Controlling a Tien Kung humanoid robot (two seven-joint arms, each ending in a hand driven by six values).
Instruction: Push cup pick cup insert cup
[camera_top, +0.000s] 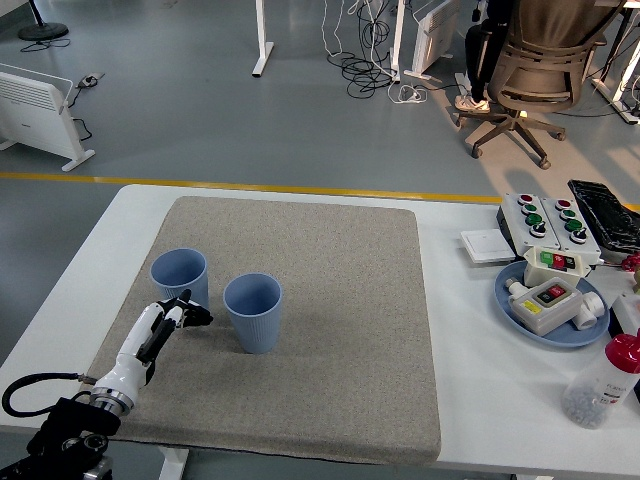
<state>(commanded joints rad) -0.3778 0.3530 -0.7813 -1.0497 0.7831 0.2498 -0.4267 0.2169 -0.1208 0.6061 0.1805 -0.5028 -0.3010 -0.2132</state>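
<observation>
Two blue ribbed cups stand upright on the grey mat (330, 300). The left cup (179, 273) is at the mat's left side. The right cup (253, 311) stands just right of it and slightly nearer, with a small gap between them. My left hand (183, 313) reaches in from the lower left. Its fingers are curled and hold nothing. The fingertips press against the near lower side of the left cup. My right hand is out of view.
A blue plate (516, 312) with button boxes sits at the right, and a larger button box (545, 222) lies behind it. A bottle with a red cap (603, 380) stands at the near right. An office chair (535, 70) is on the floor beyond.
</observation>
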